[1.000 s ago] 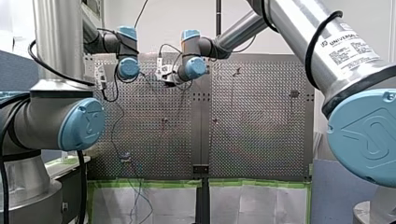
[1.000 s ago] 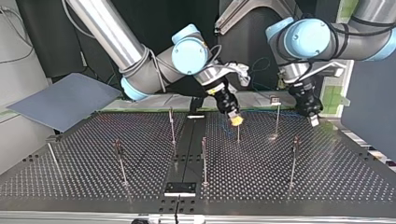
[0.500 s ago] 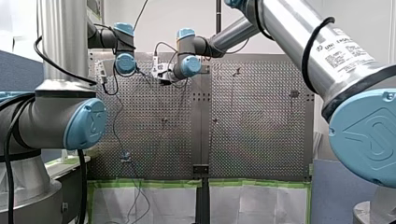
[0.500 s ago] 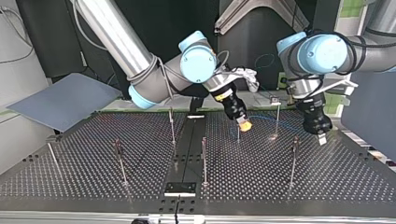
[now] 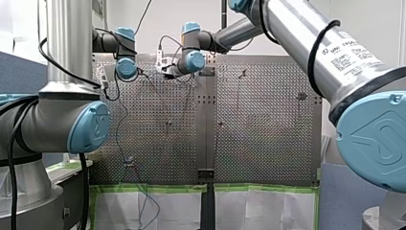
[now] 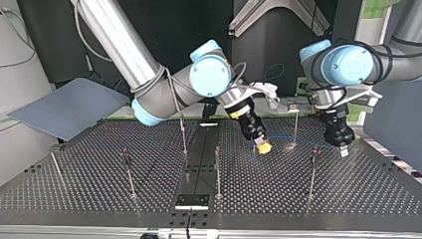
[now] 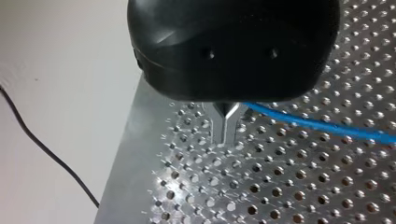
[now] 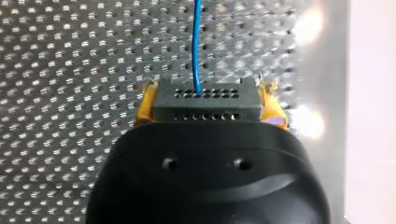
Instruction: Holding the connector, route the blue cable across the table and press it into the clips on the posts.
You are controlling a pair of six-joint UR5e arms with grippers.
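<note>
In the right wrist view my right gripper is shut on a black connector held between yellow pads. The blue cable runs straight ahead from it over the perforated table. In the top view that gripper hangs low over the table, right of the middle. My left gripper is further right, next to a post. In the left wrist view its metal fingers are shut, and the blue cable leaves sideways from them.
Several thin posts with clips stand on the table, among them one behind my right gripper and two near the middle. A grey board lies off the table at the top view's left. Cable slack hangs over the near edge in the front view.
In the top view my right gripper has moved right and nearer with the connector, dropping toward the table. My left gripper has shifted right and lower, beside the post.
</note>
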